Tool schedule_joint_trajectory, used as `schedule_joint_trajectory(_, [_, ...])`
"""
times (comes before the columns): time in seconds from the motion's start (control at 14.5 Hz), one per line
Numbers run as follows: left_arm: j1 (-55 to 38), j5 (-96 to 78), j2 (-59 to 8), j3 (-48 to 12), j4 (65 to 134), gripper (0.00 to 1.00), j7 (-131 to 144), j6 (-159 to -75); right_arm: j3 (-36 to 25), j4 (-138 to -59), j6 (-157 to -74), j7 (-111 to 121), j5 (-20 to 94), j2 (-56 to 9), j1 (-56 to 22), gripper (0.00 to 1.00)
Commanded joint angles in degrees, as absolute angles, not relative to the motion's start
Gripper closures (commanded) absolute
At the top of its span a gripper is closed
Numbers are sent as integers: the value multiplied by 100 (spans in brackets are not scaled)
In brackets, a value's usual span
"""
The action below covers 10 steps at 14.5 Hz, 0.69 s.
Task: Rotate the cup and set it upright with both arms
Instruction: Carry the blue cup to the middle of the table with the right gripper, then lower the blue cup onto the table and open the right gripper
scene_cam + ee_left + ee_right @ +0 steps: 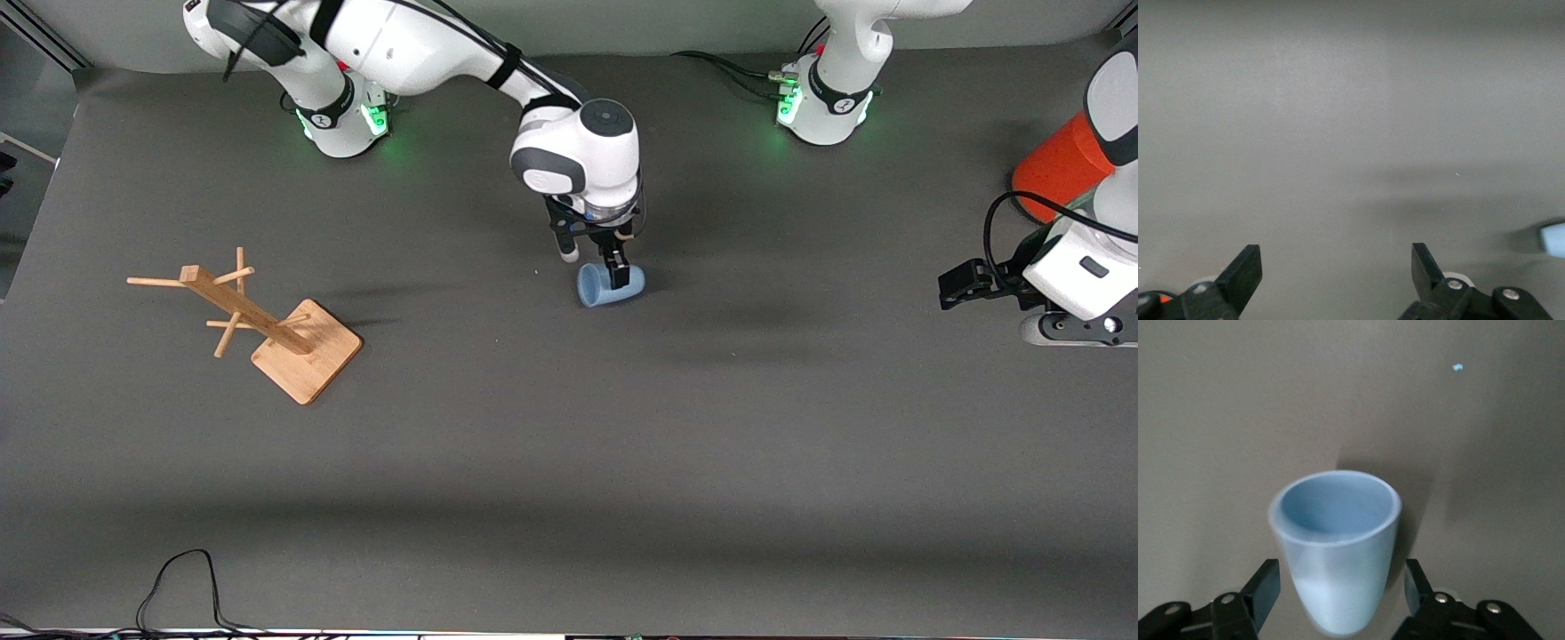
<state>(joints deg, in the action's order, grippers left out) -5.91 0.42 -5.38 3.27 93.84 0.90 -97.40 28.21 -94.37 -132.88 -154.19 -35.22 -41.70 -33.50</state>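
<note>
Step in hand: you are at the first handling of the cup (610,285), which lies on its side on the counter (569,462) near the middle, closer to the arms' bases than to the front camera.

Cup attitude: its mouth points toward the right arm's end of the counter; it is not yet upright.

Right gripper (589,260): it is down at the cup, one finger on each side of the body. In the right wrist view the fingers (1265,587) stand just off the cup's walls with a sliver of gap visible, so they read as parted, not clamped. You cannot confirm any contact from these views.

Left gripper (960,286): it waits at the left arm's end of the counter, well apart from the cup, fingers (1245,270) spread wide and holding nothing.

Other items: an orange can (1058,173) sits beside the left arm; a wooden rack (267,327) stands toward the right arm's end.

Next move, as judged: you need the left gripper brought in to share the cup, or the right fingers closed squarely on the body before any turn.

Risk: the tapered wall may slip or roll.
</note>
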Motion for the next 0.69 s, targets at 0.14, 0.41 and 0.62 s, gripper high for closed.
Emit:
schedule_joint_trajectory(0.14, [-633, 70, -580, 360, 9308, 0, 9, -9712, 2804, -9176, -13245, -15662, -3832, -4474, -3507, 16])
schedule_joint_trajectory(0.41, [-633, 70, -606, 360, 9308, 0, 9, -9712, 2804, -9045, -13236, -15671, -3806, -4465, -3498, 16])
schedule_joint_trajectory(0.62, [-633, 70, -615, 360, 9308, 0, -9, -9712, 2812, -8948, -13175, -15636, -3806, -4386, -3498, 0])
